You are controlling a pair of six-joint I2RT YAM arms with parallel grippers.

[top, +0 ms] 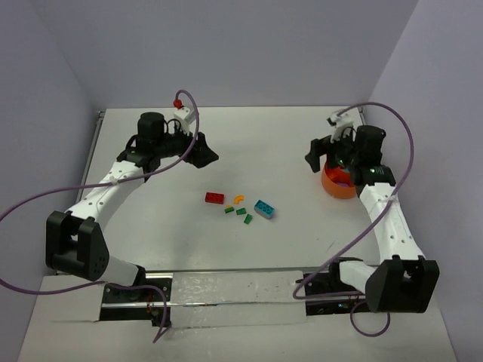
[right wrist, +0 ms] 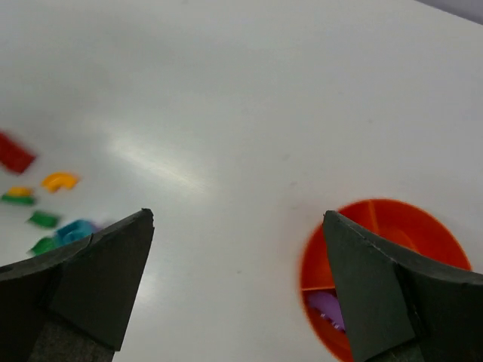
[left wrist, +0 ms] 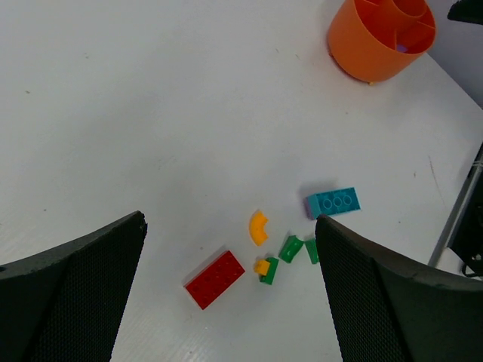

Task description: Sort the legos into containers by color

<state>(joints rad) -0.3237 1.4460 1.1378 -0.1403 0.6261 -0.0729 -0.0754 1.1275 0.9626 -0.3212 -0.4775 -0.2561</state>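
The legos lie loose in the middle of the table: a red brick point(top: 214, 197), an orange curved piece point(top: 238, 200), a teal brick point(top: 264, 209) and small green bricks point(top: 241, 212). The left wrist view shows the red brick point(left wrist: 215, 279), curved piece point(left wrist: 258, 227), teal brick point(left wrist: 333, 202) and green bricks point(left wrist: 290, 247). The orange divided bowl point(top: 332, 188) stands at the right, with a purple piece point(right wrist: 326, 307) inside. My left gripper point(top: 204, 154) is open and empty, above and behind the bricks. My right gripper point(top: 315, 157) is open and empty beside the bowl point(right wrist: 377, 226).
The bowl also shows at the top right of the left wrist view point(left wrist: 362, 53), near the table's right edge. Purple cables loop from both arms. Blue-grey walls close in the table at the back and sides.
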